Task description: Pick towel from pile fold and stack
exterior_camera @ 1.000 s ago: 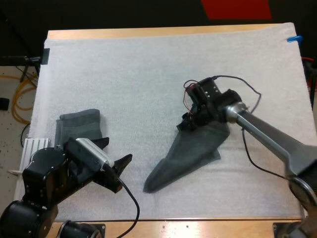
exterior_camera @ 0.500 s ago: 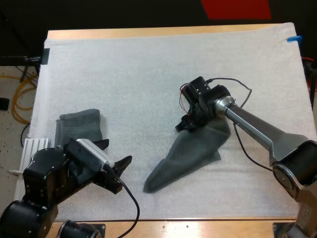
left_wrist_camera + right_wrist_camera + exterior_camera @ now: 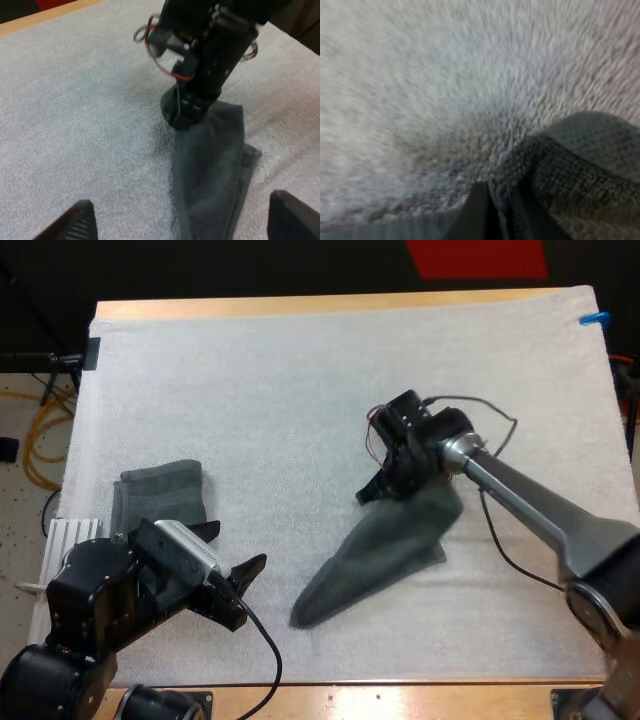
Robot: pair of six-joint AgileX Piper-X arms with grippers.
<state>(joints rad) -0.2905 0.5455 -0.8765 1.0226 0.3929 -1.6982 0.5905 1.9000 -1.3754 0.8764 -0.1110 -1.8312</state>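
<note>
A dark grey-green towel (image 3: 375, 555) lies on the white mat (image 3: 280, 390), drawn out into a long wedge that points toward the front. My right gripper (image 3: 378, 490) is down at the wedge's far upper corner, shut on a fold of the towel (image 3: 570, 155); cloth is pinched between its fingertips (image 3: 476, 212). A second towel, folded (image 3: 160, 495), rests at the mat's left side. Just in front of it my left gripper (image 3: 228, 552) hovers open, holding nothing. In the left wrist view the towel (image 3: 210, 170) runs toward my left gripper (image 3: 185, 225), with the right gripper (image 3: 192, 107) at its far end.
A white ridged block (image 3: 72, 532) sits at the table's left edge beside the left arm. Yellow cables (image 3: 40, 430) lie on the floor to the left. The wooden table edge (image 3: 330, 304) runs along the far side.
My right gripper's fingers have closed on the towel's upper corner, and its arm has shifted slightly. The left arm has stayed put.
</note>
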